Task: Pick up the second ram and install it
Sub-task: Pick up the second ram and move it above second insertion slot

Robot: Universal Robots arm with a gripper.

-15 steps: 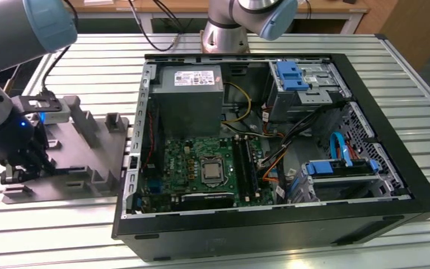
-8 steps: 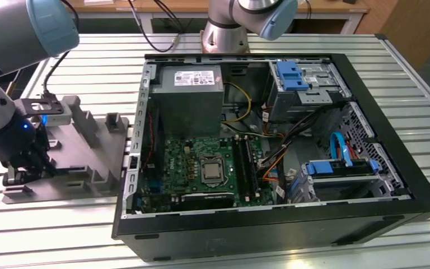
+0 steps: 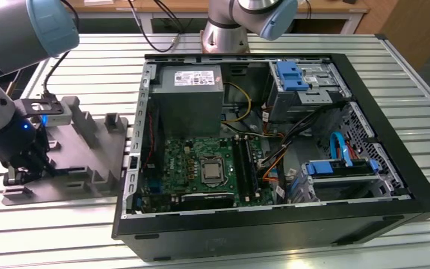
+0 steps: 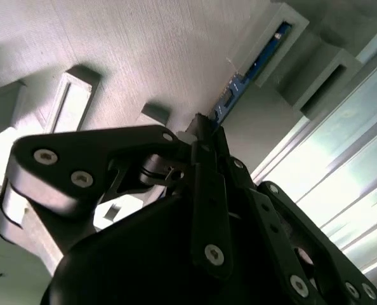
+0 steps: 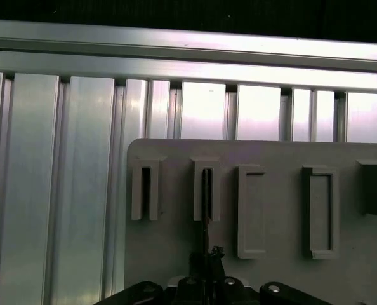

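Hanging low over the grey holder block (image 3: 88,151) at the exterior view's left, the arm (image 3: 6,123) is well apart from the open computer case (image 3: 394,185) on the slatted surface (image 3: 51,235). In the second wrist view the jaws look pinched shut on the memory stick (image 4: 239,82), which stands on edge in its slot, kept upright for a clean grip. In the first wrist view the memory stick (image 5: 205,190) shows edge-on, a thin dark line seated in one narrow slot.
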